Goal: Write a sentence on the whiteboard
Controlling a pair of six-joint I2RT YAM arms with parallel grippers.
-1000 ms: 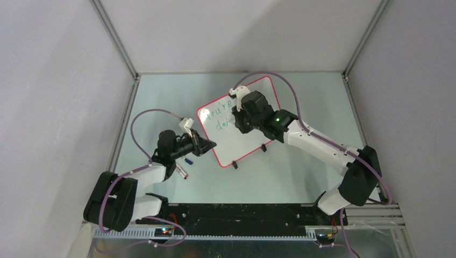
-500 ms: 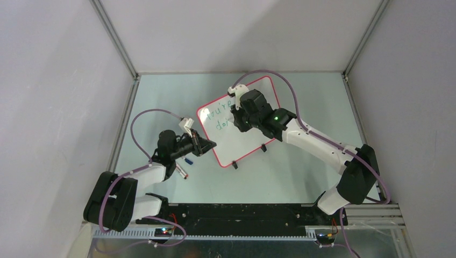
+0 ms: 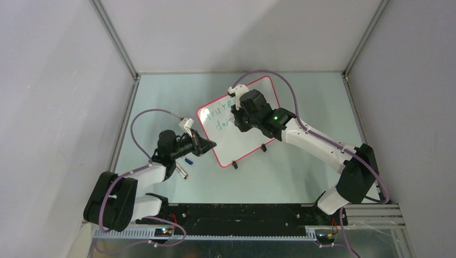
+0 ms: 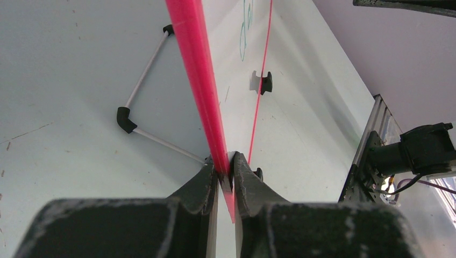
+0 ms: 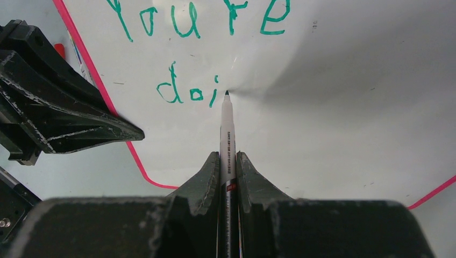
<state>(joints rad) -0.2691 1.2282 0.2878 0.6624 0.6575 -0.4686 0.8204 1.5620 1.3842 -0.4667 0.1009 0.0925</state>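
Green letters (image 5: 189,21) "You're doi" mark the whiteboard (image 3: 236,141) on the table (image 3: 301,97). I see my left gripper (image 4: 226,164) pinched on its red rim (image 4: 200,80), my right gripper (image 5: 228,157) clamped on the pen (image 5: 226,121), tip touching the board.

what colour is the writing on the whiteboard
Green writing on the whiteboard; it shows best in the right wrist view.
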